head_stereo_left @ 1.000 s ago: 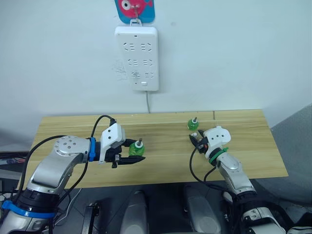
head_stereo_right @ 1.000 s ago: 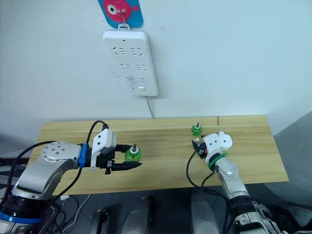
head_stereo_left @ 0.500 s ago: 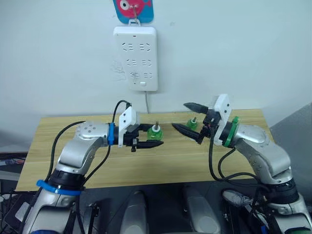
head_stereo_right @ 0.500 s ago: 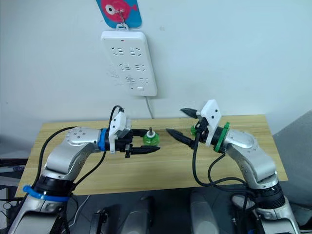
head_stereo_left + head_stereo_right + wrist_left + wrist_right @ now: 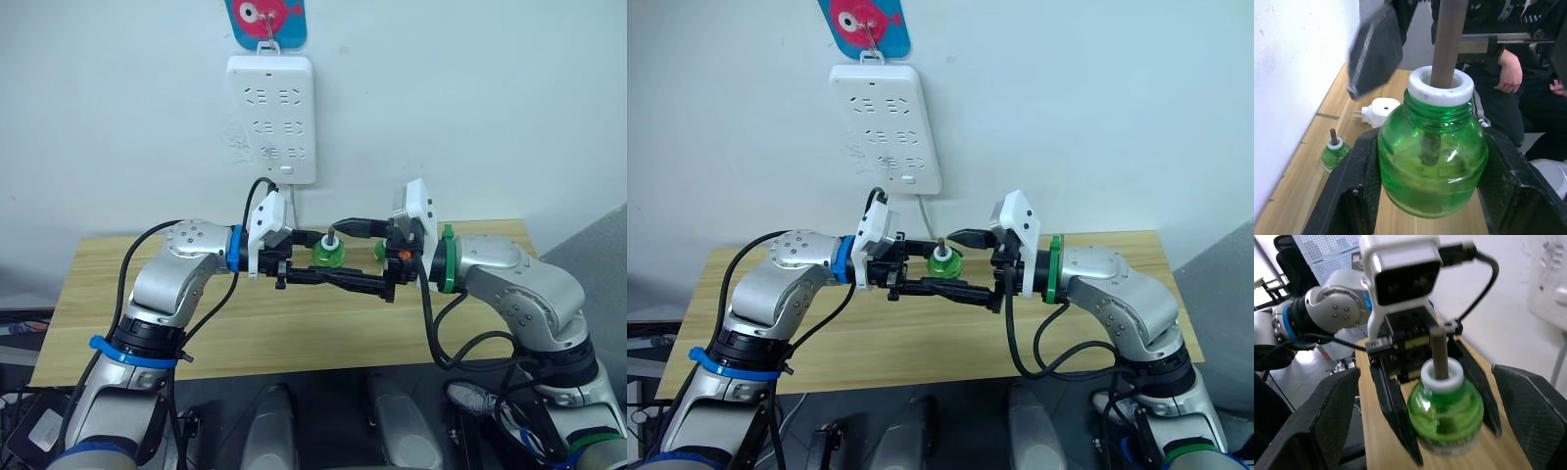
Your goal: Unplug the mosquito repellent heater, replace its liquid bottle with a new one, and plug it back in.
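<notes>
A green liquid bottle with a white collar and brown wick hangs above the wooden table, and my left gripper is shut on its body. My right gripper faces it from the right, open, with one finger on either side of the bottle, not touching it. In the left wrist view the mosquito repellent heater, white with its prongs showing, lies on the table. A second green bottle stands on the table near it, next to the wall. That second bottle peeks out behind my right gripper.
A white multi-socket power strip hangs on the wall above the table's back edge, its cable running down. A person's hand shows beyond the table's end in the left wrist view.
Both arms rose from the table and came together. My left gripper carried the green bottle up and to the right. My right gripper opened and moved left until its fingers straddled the bottle.
</notes>
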Robot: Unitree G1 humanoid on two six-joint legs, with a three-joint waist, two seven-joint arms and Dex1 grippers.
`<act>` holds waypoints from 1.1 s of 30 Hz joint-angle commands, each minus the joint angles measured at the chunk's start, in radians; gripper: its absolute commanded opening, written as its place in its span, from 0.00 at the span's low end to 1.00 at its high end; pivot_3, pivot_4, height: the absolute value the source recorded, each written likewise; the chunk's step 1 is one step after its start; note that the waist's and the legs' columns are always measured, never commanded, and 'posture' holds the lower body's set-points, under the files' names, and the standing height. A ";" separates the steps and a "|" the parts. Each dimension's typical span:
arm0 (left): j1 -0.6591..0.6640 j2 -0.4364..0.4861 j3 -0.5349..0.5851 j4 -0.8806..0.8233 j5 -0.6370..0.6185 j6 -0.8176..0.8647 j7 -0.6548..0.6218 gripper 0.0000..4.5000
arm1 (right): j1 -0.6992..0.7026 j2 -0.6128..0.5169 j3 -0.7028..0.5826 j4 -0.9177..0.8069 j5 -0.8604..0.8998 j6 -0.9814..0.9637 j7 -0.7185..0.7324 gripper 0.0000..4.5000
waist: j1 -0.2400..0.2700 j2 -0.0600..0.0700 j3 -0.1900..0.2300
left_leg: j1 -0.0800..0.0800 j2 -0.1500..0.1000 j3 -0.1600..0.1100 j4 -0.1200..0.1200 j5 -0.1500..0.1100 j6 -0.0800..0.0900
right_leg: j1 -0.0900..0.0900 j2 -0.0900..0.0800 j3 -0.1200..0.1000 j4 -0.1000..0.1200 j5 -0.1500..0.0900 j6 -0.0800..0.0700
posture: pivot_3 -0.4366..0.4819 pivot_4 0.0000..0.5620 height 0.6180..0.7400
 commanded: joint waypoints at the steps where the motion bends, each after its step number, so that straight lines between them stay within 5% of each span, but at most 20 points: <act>1: -0.011 -0.001 0.000 -0.037 -0.018 -0.003 -0.013 0.52 | -0.016 0.013 0.006 -0.016 -0.007 -0.033 0.010 0.81 | 0.000 0.000 0.000 | 0.000 0.000 0.000 0.000 0.000 0.000 | 0.000 0.000 0.000 0.000 0.000 0.000 | 0.34 0.38 0.88; 9: -0.016 0.000 0.007 -0.050 -0.033 0.012 -0.007 0.52 | -0.019 -0.001 0.050 0.008 -0.070 -0.078 0.047 0.19 | 0.001 0.000 0.000 | 0.000 0.000 0.000 0.000 0.000 0.000 | 0.000 0.000 0.000 0.000 0.000 0.000 | 0.34 0.37 0.88; 21: -0.010 0.020 0.006 -0.057 -0.053 0.064 -0.021 0.52 | -0.040 0.000 0.036 0.021 -0.106 -0.126 0.074 0.19 | 0.000 0.000 -0.003 | 0.000 0.000 0.000 0.000 0.001 -0.002 | 0.000 0.000 0.000 0.000 0.000 0.000 | 0.34 0.35 0.88; 28: 0.006 -0.007 0.049 -0.033 -0.068 0.080 0.046 1.00 | -0.044 0.015 -0.073 0.033 -0.025 -0.054 0.021 0.19 | 0.000 -0.001 -0.009 | 0.000 0.000 0.000 0.000 0.001 -0.002 | 0.000 0.000 0.000 0.000 0.000 0.000 | 0.33 0.34 0.88; 33: 0.046 -0.063 0.150 -0.069 -0.209 0.265 0.185 1.00 | -0.045 0.092 -0.234 0.042 0.127 0.066 -0.137 0.19 | -0.001 -0.002 -0.020 | 0.000 0.000 0.000 0.000 0.001 -0.002 | 0.000 0.000 0.000 0.000 0.000 0.000 | 0.33 0.33 0.88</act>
